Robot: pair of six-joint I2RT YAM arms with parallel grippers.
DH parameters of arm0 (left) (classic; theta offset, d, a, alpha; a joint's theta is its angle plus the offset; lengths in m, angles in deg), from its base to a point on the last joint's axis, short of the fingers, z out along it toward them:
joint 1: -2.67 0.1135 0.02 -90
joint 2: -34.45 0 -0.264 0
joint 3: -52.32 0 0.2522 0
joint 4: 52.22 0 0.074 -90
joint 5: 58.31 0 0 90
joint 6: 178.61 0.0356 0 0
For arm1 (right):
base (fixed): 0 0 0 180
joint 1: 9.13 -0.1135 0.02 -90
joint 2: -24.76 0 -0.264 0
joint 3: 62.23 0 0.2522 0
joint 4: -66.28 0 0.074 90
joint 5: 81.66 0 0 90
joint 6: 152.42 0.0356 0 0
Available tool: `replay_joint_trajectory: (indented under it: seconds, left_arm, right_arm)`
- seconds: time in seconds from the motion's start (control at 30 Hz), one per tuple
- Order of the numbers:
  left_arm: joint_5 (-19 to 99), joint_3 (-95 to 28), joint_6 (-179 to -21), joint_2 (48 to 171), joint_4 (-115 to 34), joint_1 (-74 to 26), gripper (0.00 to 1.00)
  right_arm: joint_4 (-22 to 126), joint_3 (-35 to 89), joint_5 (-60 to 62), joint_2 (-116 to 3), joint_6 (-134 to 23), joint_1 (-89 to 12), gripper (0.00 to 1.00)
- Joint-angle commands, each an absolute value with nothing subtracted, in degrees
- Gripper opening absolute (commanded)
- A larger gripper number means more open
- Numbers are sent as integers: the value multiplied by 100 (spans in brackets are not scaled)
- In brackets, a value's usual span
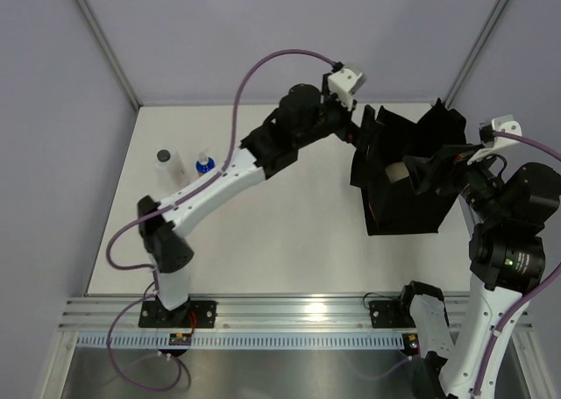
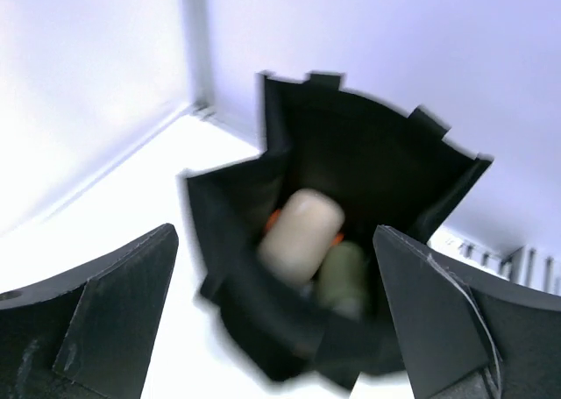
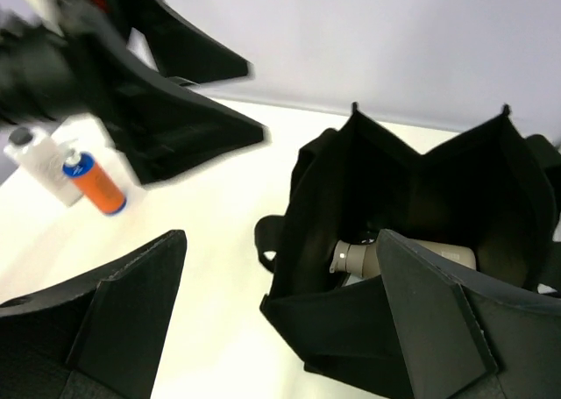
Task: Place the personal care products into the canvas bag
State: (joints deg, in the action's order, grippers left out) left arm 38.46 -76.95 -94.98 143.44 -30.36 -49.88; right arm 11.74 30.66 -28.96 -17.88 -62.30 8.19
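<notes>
The black canvas bag point(image 1: 412, 202) stands open at the right of the table. Inside it lie a tan bottle point(image 2: 302, 228), an olive-green bottle point(image 2: 344, 274) and a bit of orange point(image 2: 273, 217); the right wrist view shows the tan pump bottle point(image 3: 359, 257). My left gripper point(image 1: 352, 129) hovers open above the bag's left rim, nothing between its fingers point(image 2: 131, 285). My right gripper point(image 1: 428, 167) is open over the bag's right side. A clear bottle with a grey cap point(image 1: 164, 167) and an orange bottle with a blue cap point(image 1: 204, 164) stand at the far left.
The left arm point(image 1: 219, 180) stretches diagonally across the table from its base to the bag. The bag's handle loop point(image 3: 267, 245) hangs on its left side. Walls enclose the table at the back and sides.
</notes>
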Motion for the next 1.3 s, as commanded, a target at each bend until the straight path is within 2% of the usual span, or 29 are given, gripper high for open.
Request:
replay_joint_trajectory:
  seconds: [0.0,0.2,0.27,0.37,0.4,0.5,0.57,0.7,0.93,1.0,1.17,1.27]
  left_arm:
    - [3205,-6703,-9072,12905,-2941,-4761,99]
    - [2537,-4435,-8958,10857,-2485,-4400,99]
    - [2195,-4030,-8923,10156,-2204,-4382,99]
    - [2097,-3309,-9001,9521,-1940,-4374,99]
    - [2080,-3012,-9115,9179,-1887,-4374,99]
    - [1895,-2711,-9413,8651,-1614,-4374,99]
    - [1562,-2500,-9625,8447,-1552,-4374,99]
    - [683,-2595,-10362,8095,-1192,-4374,99]
    - [665,-2315,-10970,7234,-1297,-4365,99]
    - [629,-2341,-11067,7163,-1271,-4365,99]
    - [559,-2438,-11260,7199,-1008,-4374,99]
    - [550,-2297,-11357,7084,-999,-4374,99]
  right_arm:
    - [779,3204,-3944,-1866,-6847,845,100]
    - [75,3327,-5728,-2488,-7770,819,100]
    - [66,3432,-5828,-2691,-7928,566,99]
    - [83,3668,-4917,-3131,-8122,-294,100]
    - [136,3713,-4166,-3402,-8096,-1176,99]
    - [391,3871,-3291,-4138,-7868,-2350,100]
    - [479,4064,-3035,-4588,-7771,-2678,99]
    - [802,4267,-1482,-5739,-7816,-3767,99]
    - [2970,4451,-1969,-7235,-7533,-4498,100]
    - [3203,4766,-2031,-7908,-7630,-4665,99]
    - [2555,7251,-1065,-10060,-7463,-5288,100]
    - [2430,8195,-1029,-10680,-6963,-5474,99]
